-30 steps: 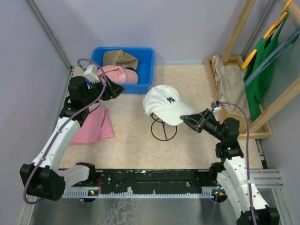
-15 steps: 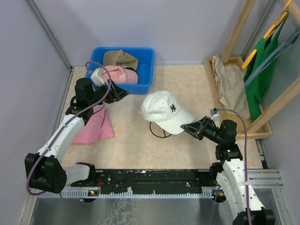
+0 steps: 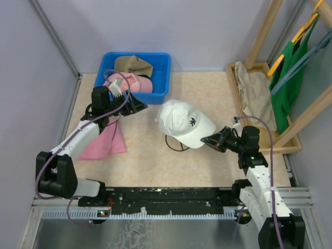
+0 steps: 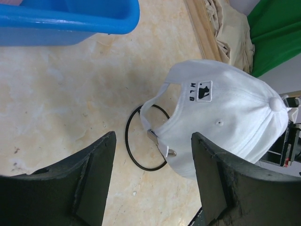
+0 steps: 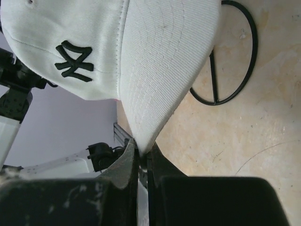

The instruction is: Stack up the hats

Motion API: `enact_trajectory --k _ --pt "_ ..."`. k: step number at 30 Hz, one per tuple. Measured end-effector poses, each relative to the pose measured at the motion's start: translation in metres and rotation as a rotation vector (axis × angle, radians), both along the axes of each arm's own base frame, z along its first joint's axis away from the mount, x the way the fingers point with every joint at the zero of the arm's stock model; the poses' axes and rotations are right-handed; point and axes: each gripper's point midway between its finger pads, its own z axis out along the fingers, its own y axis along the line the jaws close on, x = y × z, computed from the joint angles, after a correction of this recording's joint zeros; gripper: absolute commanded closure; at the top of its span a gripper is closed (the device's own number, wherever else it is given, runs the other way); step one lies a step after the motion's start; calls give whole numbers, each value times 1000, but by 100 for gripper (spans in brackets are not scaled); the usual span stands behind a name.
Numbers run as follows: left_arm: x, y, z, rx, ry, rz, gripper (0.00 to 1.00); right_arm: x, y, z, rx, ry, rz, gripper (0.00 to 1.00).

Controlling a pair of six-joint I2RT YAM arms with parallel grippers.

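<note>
Cloth first, far left: the flat pink cloth [image 3: 104,140] lies on the table [image 3: 218,93] and is no part of this job. Just above it the left tool [image 3: 136,106] hangs wide open with nothing between its fingers, right at the front of the blue bin [image 3: 165,78] in the upper left of the frame, where the pink cap [image 3: 129,83] and the tan cap [image 3: 134,65] sit. Centre frame now: the white cap [image 3: 181,122] hangs over the ring base of the wire stand [image 5: 214,80]; whether it's properly seated, I can't tell. Its crown-to-brim line runs from upper left down to lower right, strap end facing the left tool, brim tip pointing at the right arm. And there's the right tool [image 3: 210,140], pinched tight on the very tip of that brim. So the right arm owns the white cap; the left arm is far nearer the bin, but the white cap's strap end looks like its pick.
</note>
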Motion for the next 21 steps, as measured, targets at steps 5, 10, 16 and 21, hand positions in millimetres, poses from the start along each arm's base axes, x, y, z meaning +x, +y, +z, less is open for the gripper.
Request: enact_trajectory --k 5,10,16,21 --pt "2 -10 -25 16 53 -43 30 13 -5 6 -66 -20 -9 70" --pt "6 -23 -44 30 98 -89 31 26 -19 -9 -161 30 -70 51" --pt "9 -38 -52 39 109 -137 32 31 -27 -18 -222 48 -96 38" --pt "7 -44 -60 43 127 -155 32 34 -34 -21 -271 44 -118 36"
